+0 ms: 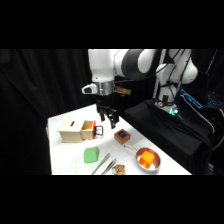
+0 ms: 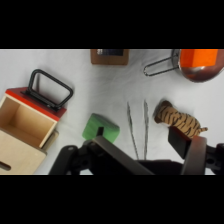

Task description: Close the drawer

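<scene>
**Drawer open, to my left**

At the left of the wrist frame, the pale box holds the drawer pulled out, its loop handle pointing toward the upper middle. My pincer hangs beside the drawer front, fingers apart, gripping nothing. A push from the handle toward the box would shut it, I judge.

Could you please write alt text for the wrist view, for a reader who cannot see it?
An orange-brown wooden drawer with a dark loop handle stands pulled out of its pale box, empty inside. The gripper hangs above the white table, fingers apart, over a green block, metal tongs and a striped toy.
</scene>
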